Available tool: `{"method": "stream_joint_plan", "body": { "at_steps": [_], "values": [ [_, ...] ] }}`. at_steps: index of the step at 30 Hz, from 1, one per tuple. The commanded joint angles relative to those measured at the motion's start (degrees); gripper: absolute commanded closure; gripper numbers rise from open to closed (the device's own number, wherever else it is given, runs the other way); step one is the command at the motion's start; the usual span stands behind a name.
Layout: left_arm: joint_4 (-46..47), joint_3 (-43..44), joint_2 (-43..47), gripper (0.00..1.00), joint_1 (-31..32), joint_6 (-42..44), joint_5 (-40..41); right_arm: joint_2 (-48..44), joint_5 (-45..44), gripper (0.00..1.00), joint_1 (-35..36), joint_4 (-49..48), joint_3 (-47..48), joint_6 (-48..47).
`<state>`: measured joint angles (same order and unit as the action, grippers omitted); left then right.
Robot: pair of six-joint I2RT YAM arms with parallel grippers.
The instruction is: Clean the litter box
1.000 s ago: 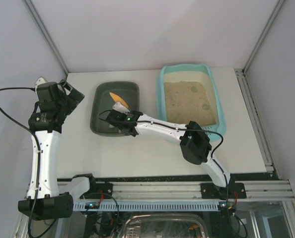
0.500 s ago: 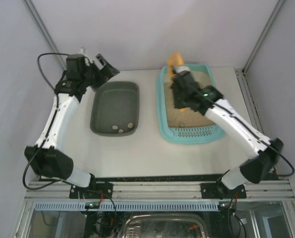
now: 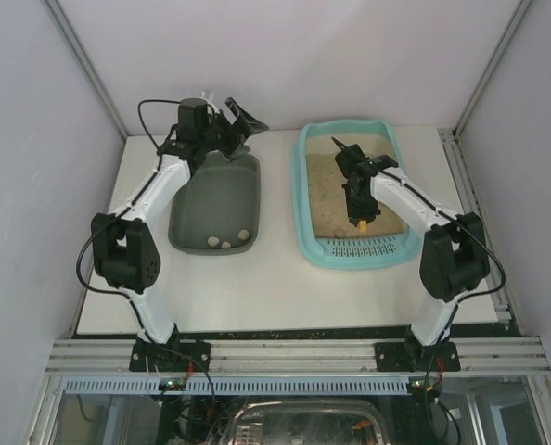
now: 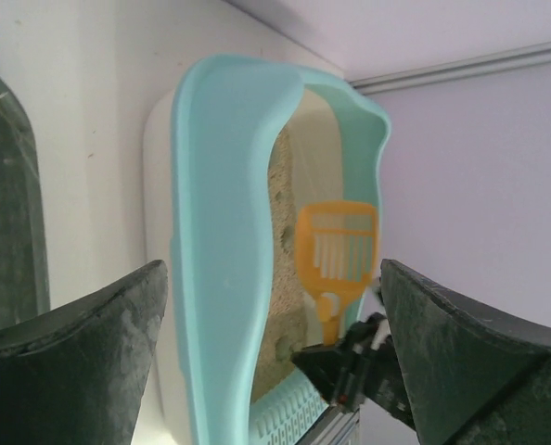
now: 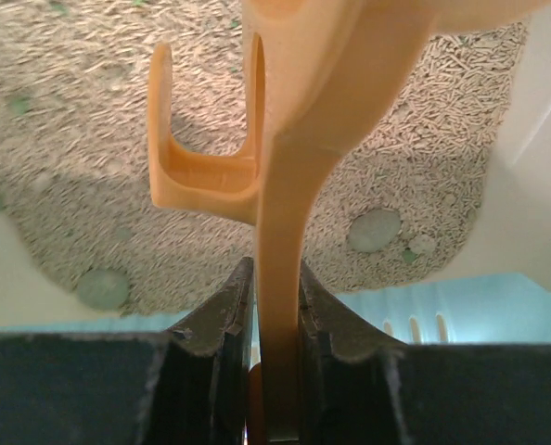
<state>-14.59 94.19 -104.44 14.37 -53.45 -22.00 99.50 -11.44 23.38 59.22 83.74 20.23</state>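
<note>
Both arms outstretched; left claw [image 3: 241, 120] wide, right claw [image 5: 277, 287] pinching scoop [image 4: 336, 243] over litter box [image 3: 300, 209]

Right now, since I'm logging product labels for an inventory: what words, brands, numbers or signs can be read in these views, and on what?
None: no text can be read in any view.
litter box: plain teal plastic, no mark shows.
orange scoop: no mark shows.
grey tub: no mark shows.
</note>
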Motion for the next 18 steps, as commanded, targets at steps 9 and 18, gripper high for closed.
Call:
{"method": "stream_joint_plan", "body": {
  "at_steps": [9,18],
  "values": [
    [7.44,-2.74,2.11,0.00,-4.23,-3.37,-4.41,13.91,-12.14,1.00,-1.43,7.90,14.93,-0.63],
    [6.82,-2.12,1.83,0.00,-7.20,-3.94,-6.23,22.29,-15.50,1.00,-3.10,11.40,22.47,-1.15]
  ]
}}
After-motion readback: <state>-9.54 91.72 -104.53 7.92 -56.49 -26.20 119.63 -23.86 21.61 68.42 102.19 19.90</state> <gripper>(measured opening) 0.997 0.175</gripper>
